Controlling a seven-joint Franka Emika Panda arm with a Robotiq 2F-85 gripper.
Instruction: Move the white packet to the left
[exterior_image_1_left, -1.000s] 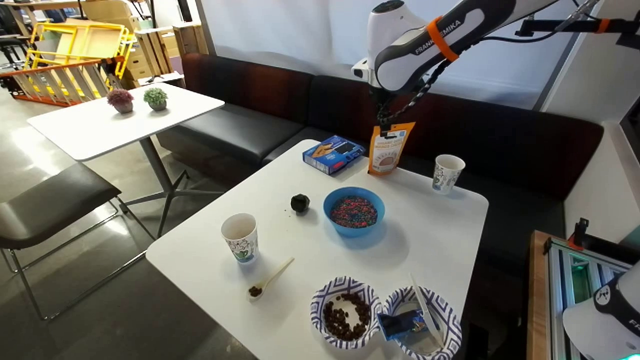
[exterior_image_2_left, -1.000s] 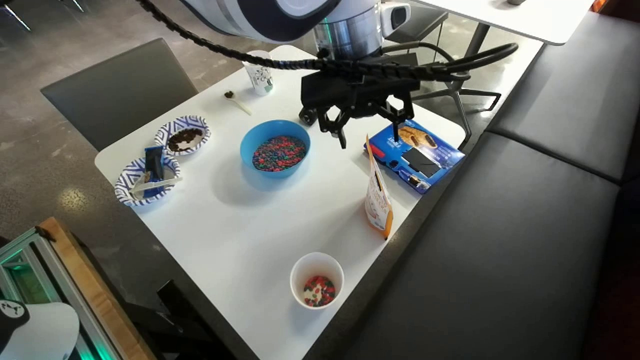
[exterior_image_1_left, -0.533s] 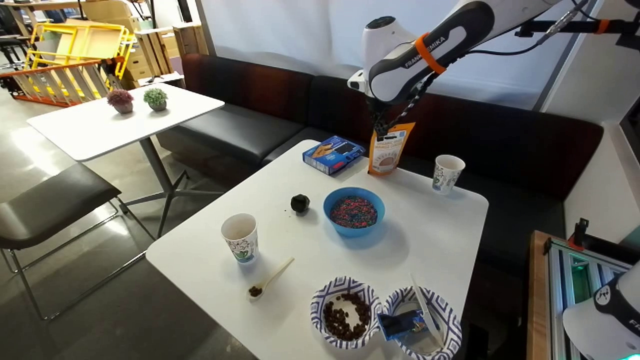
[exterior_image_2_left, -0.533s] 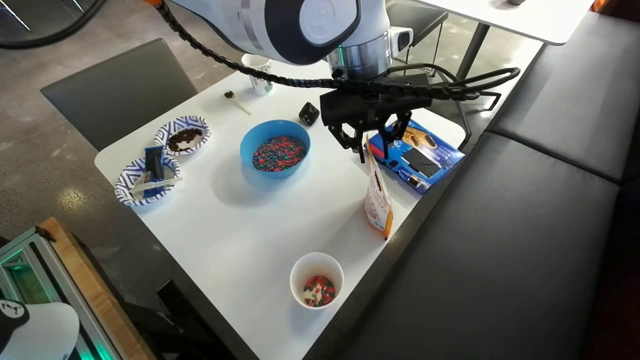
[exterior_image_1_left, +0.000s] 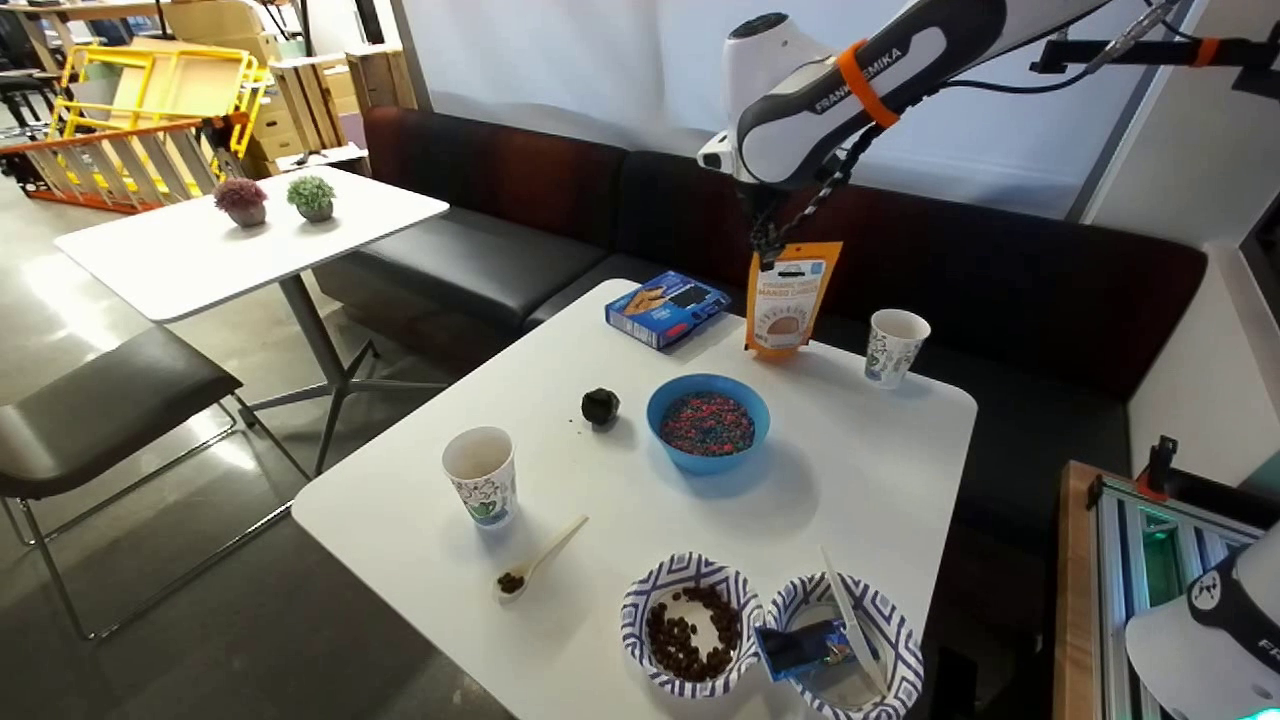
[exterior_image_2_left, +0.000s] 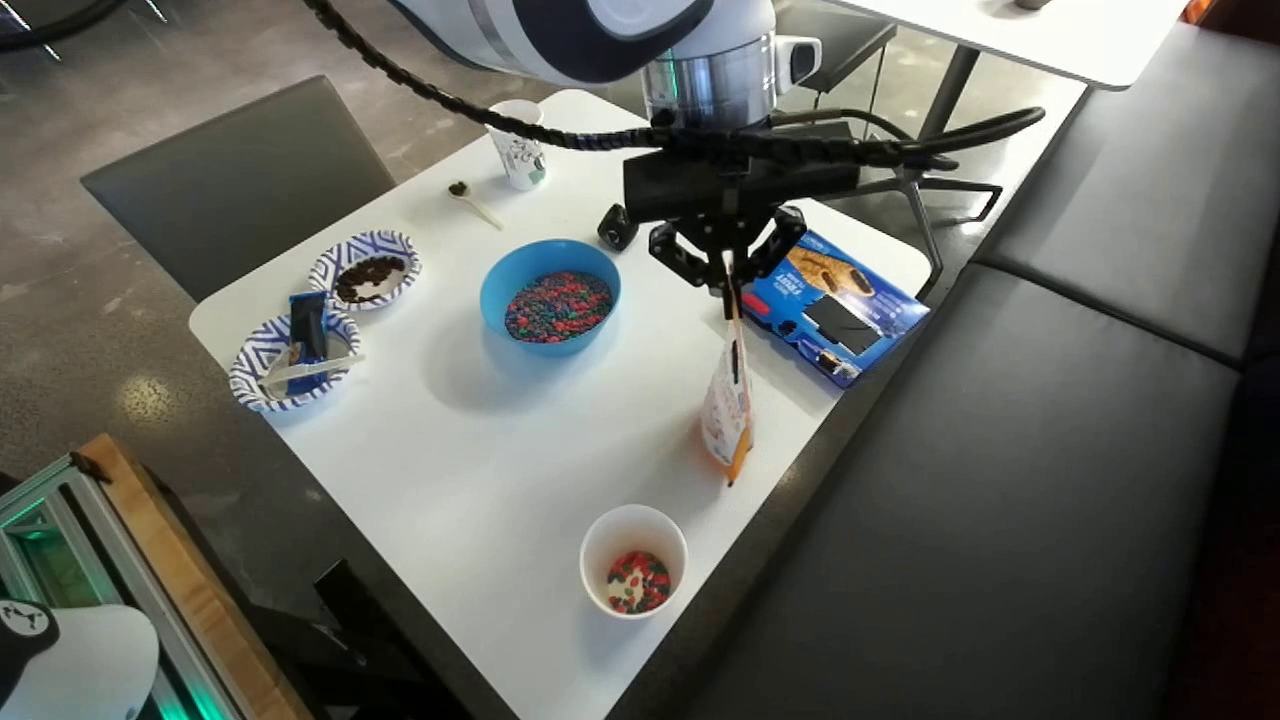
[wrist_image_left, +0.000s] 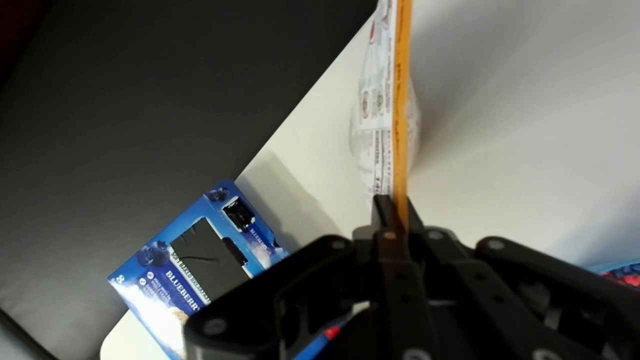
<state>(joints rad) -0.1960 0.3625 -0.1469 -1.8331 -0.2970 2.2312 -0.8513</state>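
The white packet (exterior_image_1_left: 786, 300), an orange pouch with a whitish front panel, stands upright near the bench-side edge of the table. My gripper (exterior_image_2_left: 732, 300) is shut on its top edge, near one corner, with the fingers pinching the thin seal from both sides. From the wrist view, the orange edge of the packet (wrist_image_left: 401, 100) runs straight into the closed fingertips of the gripper (wrist_image_left: 392, 207). The packet's base is at or just above the tabletop; whether it touches cannot be made out.
Beside the packet lies a blue box (exterior_image_2_left: 840, 310). A blue bowl (exterior_image_1_left: 708, 462) of colourful bits, a paper cup (exterior_image_1_left: 893, 350) and a small black object (exterior_image_1_left: 600, 407) are around it. Farther off are a paper cup (exterior_image_1_left: 480, 475), a spoon (exterior_image_1_left: 545, 555) and two patterned bowls (exterior_image_1_left: 690, 685).
My gripper came down with parted fingers, closed on the packet's top, then rose slightly. The packet turned a little and shifted off the edge side, away from the blue box.
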